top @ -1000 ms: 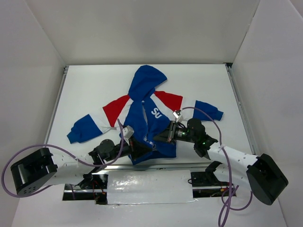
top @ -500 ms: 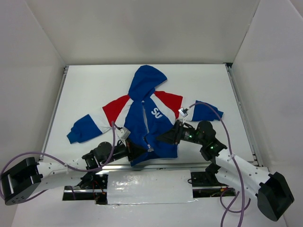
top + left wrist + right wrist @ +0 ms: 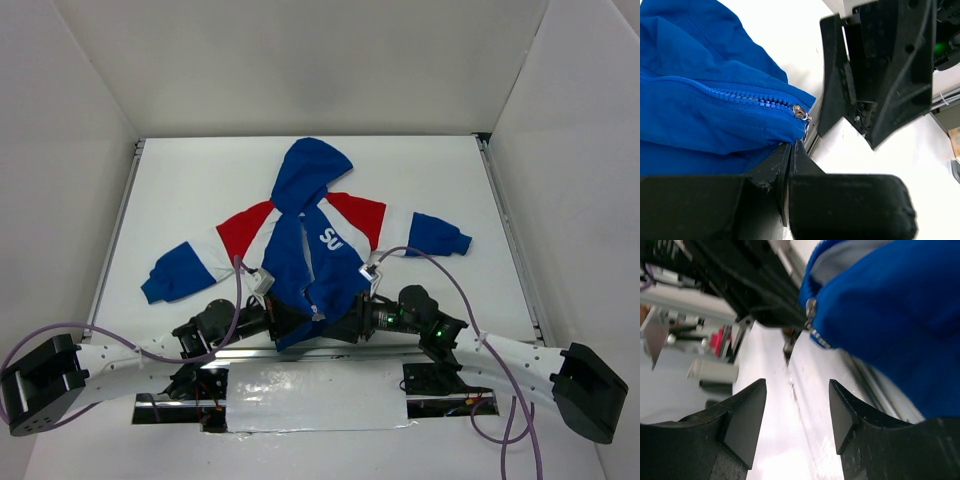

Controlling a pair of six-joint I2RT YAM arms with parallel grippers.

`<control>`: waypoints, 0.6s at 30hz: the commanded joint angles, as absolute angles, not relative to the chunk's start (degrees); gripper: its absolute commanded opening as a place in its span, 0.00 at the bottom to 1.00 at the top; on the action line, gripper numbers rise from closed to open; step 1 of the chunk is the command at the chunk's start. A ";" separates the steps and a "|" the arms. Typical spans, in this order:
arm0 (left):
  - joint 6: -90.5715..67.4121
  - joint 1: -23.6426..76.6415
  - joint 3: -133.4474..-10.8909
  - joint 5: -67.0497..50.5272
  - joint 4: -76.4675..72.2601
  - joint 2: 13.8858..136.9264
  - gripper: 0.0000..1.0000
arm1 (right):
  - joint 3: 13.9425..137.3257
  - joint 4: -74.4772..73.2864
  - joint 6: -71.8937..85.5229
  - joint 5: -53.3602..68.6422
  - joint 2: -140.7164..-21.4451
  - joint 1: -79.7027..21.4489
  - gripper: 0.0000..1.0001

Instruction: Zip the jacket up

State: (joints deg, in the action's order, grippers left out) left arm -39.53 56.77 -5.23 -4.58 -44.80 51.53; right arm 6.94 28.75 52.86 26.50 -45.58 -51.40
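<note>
The jacket [image 3: 318, 285] lies flat, hood away from me, royal blue with red and white bands, its zip open over most of its length. The silver zip slider [image 3: 800, 111] sits at the bottom hem and also shows in the right wrist view [image 3: 811, 306]. My left gripper [image 3: 303, 322] is shut, its tips [image 3: 791, 145] pinching the hem just below the slider. My right gripper [image 3: 343, 328] is open and empty, low at the table's front edge and facing the left one. The slider lies just beyond its fingertips [image 3: 797, 390]. Its black fingers [image 3: 875, 75] show at the upper right of the left wrist view.
The jacket's sleeves spread to the left [image 3: 175, 275] and right [image 3: 440, 232]. A metal rail and a white taped strip [image 3: 315, 395] run along the front edge just under both grippers. White walls enclose the table on three sides.
My right arm has swung down and toward me, from the jacket's right front panel to the hem beside the left gripper. The left gripper has stayed at the hem.
</note>
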 commanded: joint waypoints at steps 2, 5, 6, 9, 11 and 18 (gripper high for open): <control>-40.78 56.43 -6.33 -6.15 -48.08 50.71 0.00 | 6.42 34.53 53.96 18.46 -45.52 -51.77 0.62; -40.96 56.51 -6.68 -6.24 -47.64 50.27 0.00 | 6.33 38.30 54.84 18.98 -49.47 -51.77 0.62; -41.04 56.43 -6.68 -6.15 -47.64 50.19 0.00 | 6.15 39.80 55.10 19.33 -50.53 -51.85 0.62; -41.13 56.51 -6.59 -6.06 -47.81 50.36 0.00 | 6.06 44.46 55.98 21.00 -54.48 -51.86 0.61; -41.31 56.43 -6.59 -6.06 -48.08 50.54 0.00 | 6.33 46.31 56.60 21.53 -56.42 -52.29 0.61; -41.75 56.25 -5.98 -6.24 -48.95 50.54 0.00 | 7.21 47.64 56.78 20.66 -58.18 -52.65 0.60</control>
State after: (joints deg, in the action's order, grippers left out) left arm -40.95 56.51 -5.26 -5.10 -44.75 51.09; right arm 6.28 42.70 56.80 21.37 -57.80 -52.01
